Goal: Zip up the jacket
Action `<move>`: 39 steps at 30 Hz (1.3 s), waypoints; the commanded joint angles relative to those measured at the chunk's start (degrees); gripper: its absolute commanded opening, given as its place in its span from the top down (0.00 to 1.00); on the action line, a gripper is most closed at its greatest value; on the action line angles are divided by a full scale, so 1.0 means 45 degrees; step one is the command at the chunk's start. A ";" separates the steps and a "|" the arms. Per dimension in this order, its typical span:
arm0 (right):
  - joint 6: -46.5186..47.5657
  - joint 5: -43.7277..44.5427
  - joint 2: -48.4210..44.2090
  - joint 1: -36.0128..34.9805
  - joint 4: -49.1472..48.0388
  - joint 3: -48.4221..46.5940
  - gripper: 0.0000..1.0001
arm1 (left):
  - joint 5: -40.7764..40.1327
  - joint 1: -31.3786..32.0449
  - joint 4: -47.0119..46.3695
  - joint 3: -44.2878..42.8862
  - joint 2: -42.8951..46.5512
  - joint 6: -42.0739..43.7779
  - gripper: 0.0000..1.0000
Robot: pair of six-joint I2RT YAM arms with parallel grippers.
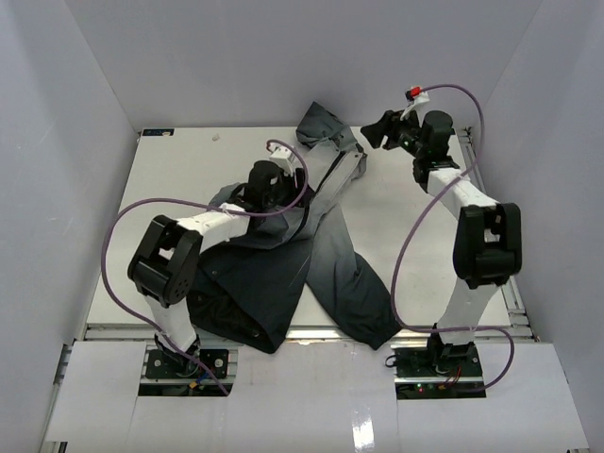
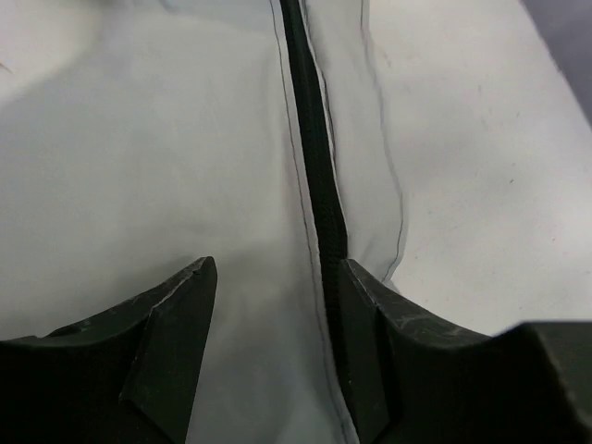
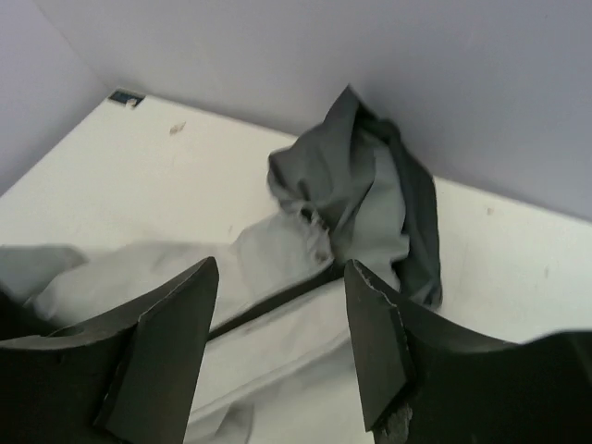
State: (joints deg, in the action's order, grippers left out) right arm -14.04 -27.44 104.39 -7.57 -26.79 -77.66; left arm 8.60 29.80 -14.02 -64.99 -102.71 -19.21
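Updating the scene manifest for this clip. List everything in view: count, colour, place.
soft dark charcoal fabric jacket: one, charcoal with lighter grey panels, sprawled across the table's middle
long black zipper: one, black, along the jacket's pale front
flat white table: one, white, enclosure floor
small dark tag: one, black, table's far left corner
plain enclosure walls: three, pale grey, left, far, right
thin purple cables: two, purple, one per arm
left arm: one, white and black, over the jacket
right arm: one, white and black, far right
left fingers: two, black, apart, empty, over the zipper
right fingers: two, black, apart, empty, raised
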 commanded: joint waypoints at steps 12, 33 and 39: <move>-0.0104 0.0320 -0.7849 -0.4080 0.2935 0.9400 0.84 | 0.1571 -0.2159 0.0704 0.2388 0.3012 -0.0567 0.37; -0.2696 0.5330 -0.0632 -0.3983 0.2188 0.7489 0.83 | 0.2254 -0.3732 -0.1197 0.1425 0.0076 -0.0639 0.40; -0.2731 0.5152 0.0568 -0.1639 0.3201 0.4758 0.83 | 0.2552 -0.3721 -0.1295 0.0483 0.0347 -0.0124 0.38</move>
State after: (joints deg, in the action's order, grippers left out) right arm -26.74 -9.09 103.14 -21.07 -18.80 -48.75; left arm 19.33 13.45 -17.49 -58.80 -103.62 -22.28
